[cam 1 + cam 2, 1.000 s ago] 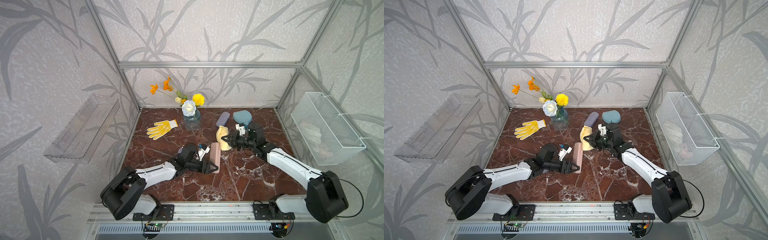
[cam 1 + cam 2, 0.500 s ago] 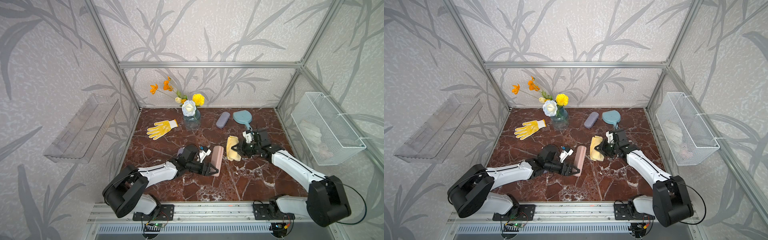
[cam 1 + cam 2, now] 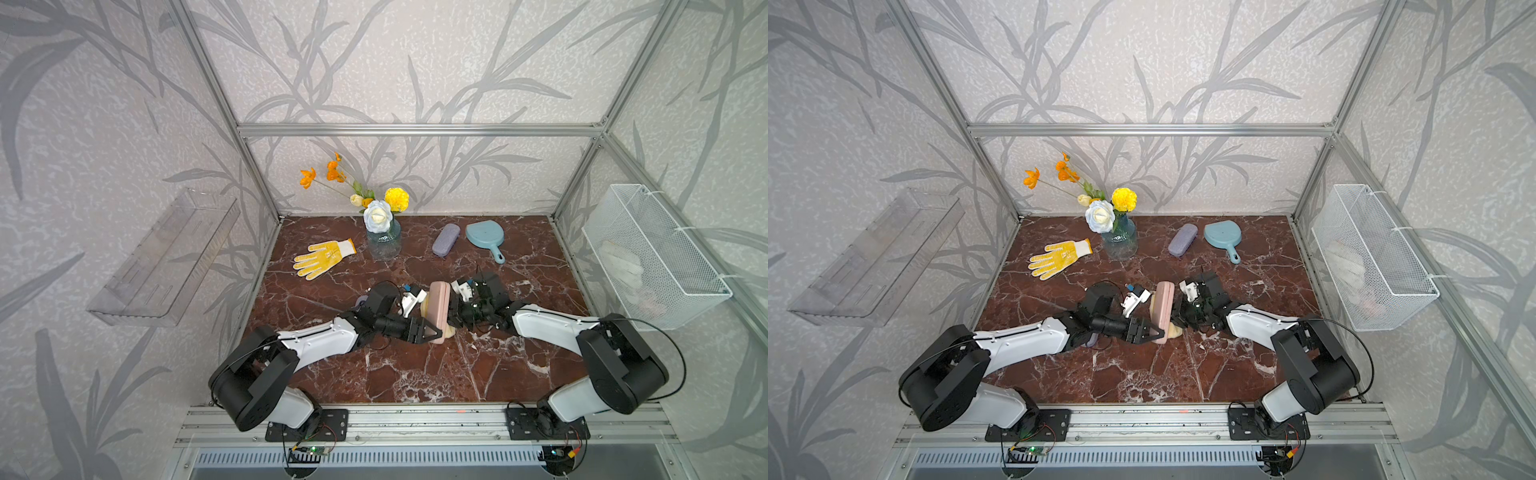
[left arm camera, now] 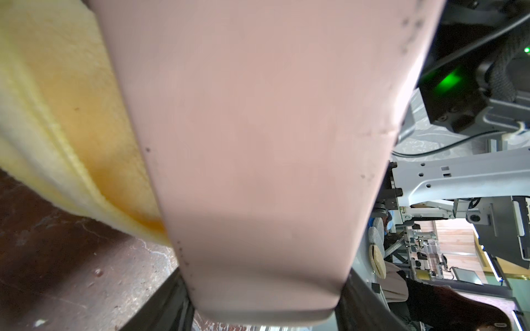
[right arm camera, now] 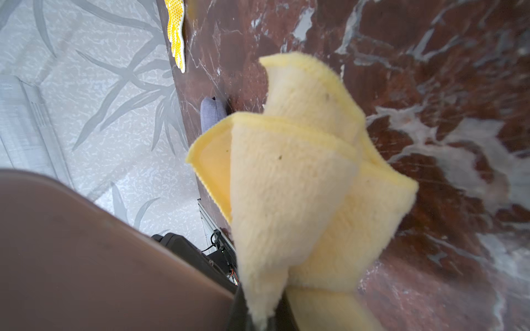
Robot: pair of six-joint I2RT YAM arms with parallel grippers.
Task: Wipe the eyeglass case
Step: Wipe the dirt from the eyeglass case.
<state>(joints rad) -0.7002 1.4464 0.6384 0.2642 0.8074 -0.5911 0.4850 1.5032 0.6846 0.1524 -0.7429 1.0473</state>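
Pinching the pink eyeglass case [image 3: 439, 303], the left tool [image 3: 433, 333] holds it at the middle of the desk [image 3: 415, 374] in both top views. Left wrist: yellow cloth [image 4: 66, 114] touches the case. Right wrist: the right tool [image 5: 259, 315] pinches that cloth.

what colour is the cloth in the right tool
A pale yellow fluffy cloth, best in the right wrist view.

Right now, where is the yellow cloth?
Filling the right wrist view, the yellow cloth is pinched in the right gripper mid-table, against the pink eyeglass case held by the left gripper.
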